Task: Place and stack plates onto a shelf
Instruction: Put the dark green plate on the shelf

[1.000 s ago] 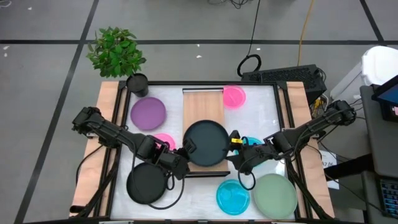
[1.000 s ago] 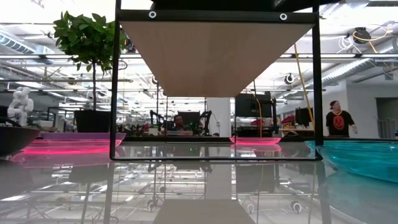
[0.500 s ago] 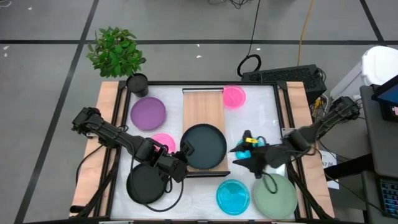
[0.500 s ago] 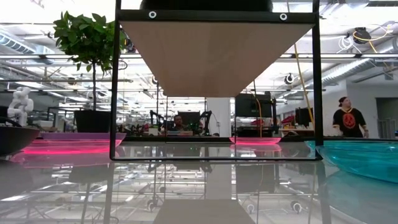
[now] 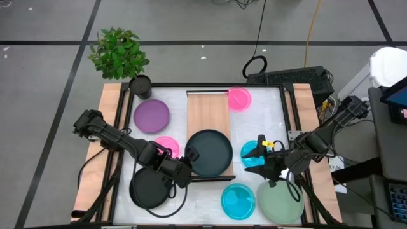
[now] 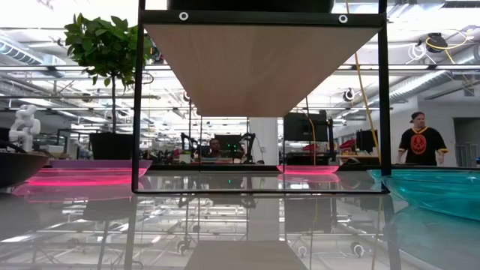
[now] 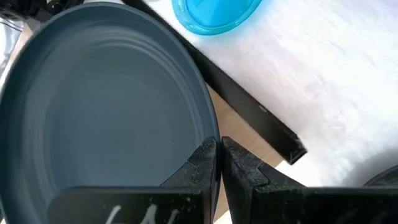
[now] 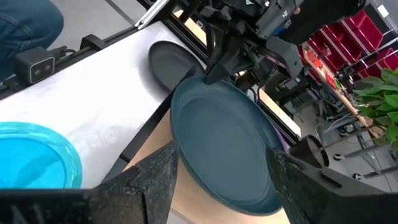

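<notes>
A dark teal plate (image 5: 211,152) lies on the near end of the light-wood shelf (image 5: 208,111). In the low view it shows as a dark edge (image 6: 250,4) on top of the shelf. My left gripper (image 5: 190,153) is at its left rim, shut on it. My right gripper (image 5: 252,156) hangs open to the right of the shelf, above a cyan plate (image 5: 249,152), with nothing between its fingers. In the right wrist view the teal plate (image 8: 217,146) lies beyond the spread fingers. My left gripper pinches the teal plate's rim (image 7: 210,127) between its two fingers, on the plate's left side. The fingers (image 7: 202,163) come slanting down from the table's left and near side. The plate lies about level over the shelf board.
On the table lie a purple plate (image 5: 151,116), a pink plate (image 5: 239,98) at the back, another pink one (image 5: 168,144) under my left arm, a black one (image 5: 148,187), two cyan ones (image 5: 238,201) and a sage-green one (image 5: 281,201). A potted plant (image 5: 121,54) stands at the far left corner.
My right gripper has drawn back from the teal plate's right rim toward the table's right edge and has risen a little. The plate stays on the shelf in my left gripper.
</notes>
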Robot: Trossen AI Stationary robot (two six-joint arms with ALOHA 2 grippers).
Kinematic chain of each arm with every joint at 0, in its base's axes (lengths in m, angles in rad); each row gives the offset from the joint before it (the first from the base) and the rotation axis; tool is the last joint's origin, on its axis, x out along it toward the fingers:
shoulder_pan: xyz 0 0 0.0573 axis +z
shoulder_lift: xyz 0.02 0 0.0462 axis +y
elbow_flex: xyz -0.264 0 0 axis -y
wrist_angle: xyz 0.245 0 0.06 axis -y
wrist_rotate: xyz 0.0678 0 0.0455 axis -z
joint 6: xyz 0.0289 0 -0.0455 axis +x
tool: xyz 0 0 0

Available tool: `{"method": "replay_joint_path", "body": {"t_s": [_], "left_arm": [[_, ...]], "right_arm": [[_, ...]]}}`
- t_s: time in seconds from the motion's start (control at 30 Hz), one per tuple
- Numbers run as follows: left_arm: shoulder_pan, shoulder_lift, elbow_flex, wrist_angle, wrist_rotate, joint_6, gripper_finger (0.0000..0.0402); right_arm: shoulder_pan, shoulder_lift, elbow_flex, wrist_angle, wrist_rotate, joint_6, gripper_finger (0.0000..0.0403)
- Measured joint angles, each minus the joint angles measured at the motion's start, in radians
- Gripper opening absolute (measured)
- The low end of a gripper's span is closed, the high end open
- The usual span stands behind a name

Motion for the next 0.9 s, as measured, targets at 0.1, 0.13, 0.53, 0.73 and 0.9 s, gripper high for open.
{"method": "replay_joint_path", "body": {"t_s": [0.1, 0.13, 0.53, 0.73, 0.9], "left_arm": [[0.012, 0.001, 0.0, -0.001, 0.0, -0.001, 0.0023], [0.017, 0.001, 0.0, 0.0, 0.0, -0.002, 0.0023], [0.035, 0.001, 0.0, -0.002, 0.067, -0.084, 0.0024], [0.042, 0.001, 0.0, -0.001, 0.067, -0.121, 0.0024], [0.042, 0.001, 0.0, -0.001, 0.087, -0.182, 0.0039]], "right_arm": [[0.0, 0.0, 0.0, 0.0, 0.0, 0.017, 0.0223], [0.0, -0.001, 0.0, 0.0, 0.0, 0.026, 0.0223], [0.0, 0.0, 0.0, -0.007, 0.0, 0.074, 0.0223], [0.0, 0.0, 0.0, -0.013, 0.0, 0.079, 0.0223], [0.0, 0.0, 0.0, -0.012, 0.0, 0.075, 0.0223]]}}
